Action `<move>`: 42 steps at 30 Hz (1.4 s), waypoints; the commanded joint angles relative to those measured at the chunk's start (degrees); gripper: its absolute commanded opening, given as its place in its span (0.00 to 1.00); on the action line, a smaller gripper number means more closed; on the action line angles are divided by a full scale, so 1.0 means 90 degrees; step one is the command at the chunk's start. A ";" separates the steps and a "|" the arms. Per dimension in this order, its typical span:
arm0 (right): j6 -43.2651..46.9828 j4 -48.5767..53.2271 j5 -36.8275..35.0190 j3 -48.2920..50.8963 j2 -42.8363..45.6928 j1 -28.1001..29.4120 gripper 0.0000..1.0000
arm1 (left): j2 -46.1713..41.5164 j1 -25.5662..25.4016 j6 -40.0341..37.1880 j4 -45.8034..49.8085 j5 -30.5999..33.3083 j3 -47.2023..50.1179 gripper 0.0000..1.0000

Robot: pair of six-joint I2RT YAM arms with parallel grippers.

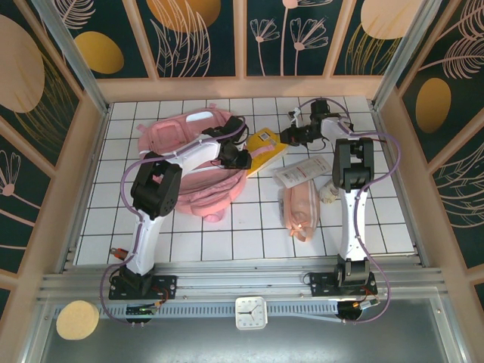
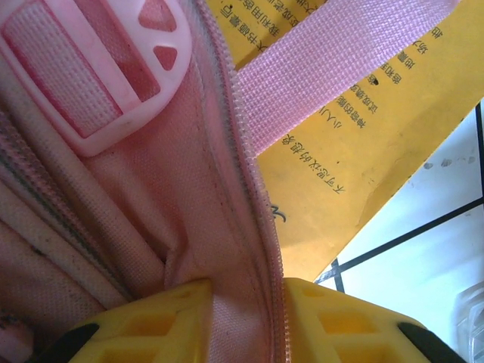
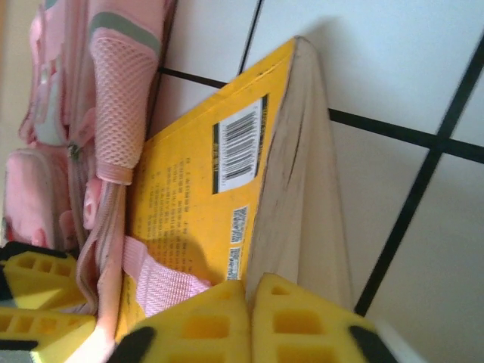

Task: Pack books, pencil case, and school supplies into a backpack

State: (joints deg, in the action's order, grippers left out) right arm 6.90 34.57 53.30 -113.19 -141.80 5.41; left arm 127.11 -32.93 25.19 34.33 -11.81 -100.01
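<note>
The pink backpack lies at the back left of the tiled table. My left gripper is shut on its zipper edge, and the pink fabric is pinched between the yellow fingers. The yellow book lies tilted beside the opening, with a pink strap across its cover. My right gripper is shut on the book's cover edge, with the page block to its right. The pale-pink pencil case and the clear-and-white school supplies packet lie to the right of centre.
A small object lies by the right arm's link. Wooden walls ring the table. A metal rail, a clock and a cork disc sit at the near edge. Bare tiles lie at the front middle.
</note>
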 commanded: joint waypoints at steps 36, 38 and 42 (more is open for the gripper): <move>-0.5559 -0.5772 0.1634 0.4108 0.6437 -0.0727 0.00 | -0.3666 0.1125 0.2112 -0.3897 -0.2358 0.2356 0.99; -0.6091 -0.6328 0.1753 0.4274 0.6598 -0.0709 0.00 | -0.3679 0.1158 0.1911 -0.3980 -0.2388 0.2411 0.99; -0.6718 -0.6904 0.1890 0.4480 0.6773 -0.0534 0.00 | -0.3714 0.1256 0.2149 -0.4898 -0.2807 0.2740 0.99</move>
State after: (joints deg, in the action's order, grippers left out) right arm -46.22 -16.69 66.57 -73.28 -83.83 -0.69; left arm 95.26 -22.37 42.57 -0.25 -33.15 -77.69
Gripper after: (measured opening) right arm 0.067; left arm 0.988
